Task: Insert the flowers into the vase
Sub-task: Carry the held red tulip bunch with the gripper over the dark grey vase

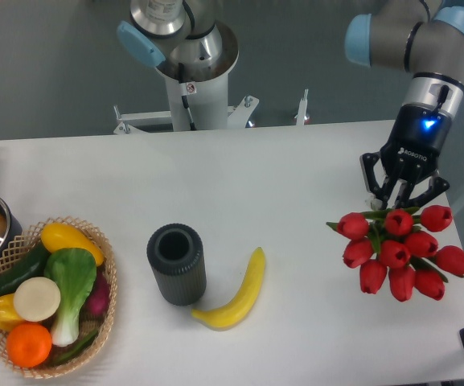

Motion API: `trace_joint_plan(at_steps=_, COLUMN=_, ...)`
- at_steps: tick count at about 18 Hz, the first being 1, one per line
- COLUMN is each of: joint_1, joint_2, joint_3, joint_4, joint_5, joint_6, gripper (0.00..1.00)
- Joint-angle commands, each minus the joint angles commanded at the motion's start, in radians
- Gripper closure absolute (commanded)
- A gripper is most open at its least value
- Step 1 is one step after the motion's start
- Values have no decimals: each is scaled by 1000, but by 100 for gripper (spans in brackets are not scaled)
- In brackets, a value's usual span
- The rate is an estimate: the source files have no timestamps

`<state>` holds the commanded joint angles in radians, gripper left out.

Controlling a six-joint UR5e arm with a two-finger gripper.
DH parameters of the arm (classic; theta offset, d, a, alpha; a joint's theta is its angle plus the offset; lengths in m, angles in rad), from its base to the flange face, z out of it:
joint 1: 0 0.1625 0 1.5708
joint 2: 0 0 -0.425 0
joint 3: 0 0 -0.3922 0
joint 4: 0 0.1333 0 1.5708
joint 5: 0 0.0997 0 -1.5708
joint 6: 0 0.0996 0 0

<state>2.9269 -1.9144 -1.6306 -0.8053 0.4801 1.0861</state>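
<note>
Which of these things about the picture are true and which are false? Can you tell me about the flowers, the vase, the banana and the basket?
1. The bunch of red tulip flowers is inside the short dark grey ribbed vase. False: it is at the table's right side, by the robot's gripper.
2. The yellow curved banana lies right of the vase. True.
3. The vase has tipped over. False: it stands upright, mouth up.
4. The woven wicker basket holds vegetables and fruit. True.
5. The banana is in the basket. False: it lies on the white table.
</note>
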Motion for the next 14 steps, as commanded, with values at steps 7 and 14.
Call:
trace_joint_plan(at_steps=7, joint_1=-22, joint_2=5, joint_3=-14, joint_4=8, joint_5=-35, joint_6=0, gripper=84)
trace_joint_plan(at_steps=14, joint_1=-89, joint_2=-20, joint_3=6, joint_4=11, joint_5=-40, joint_6=5, gripper=83)
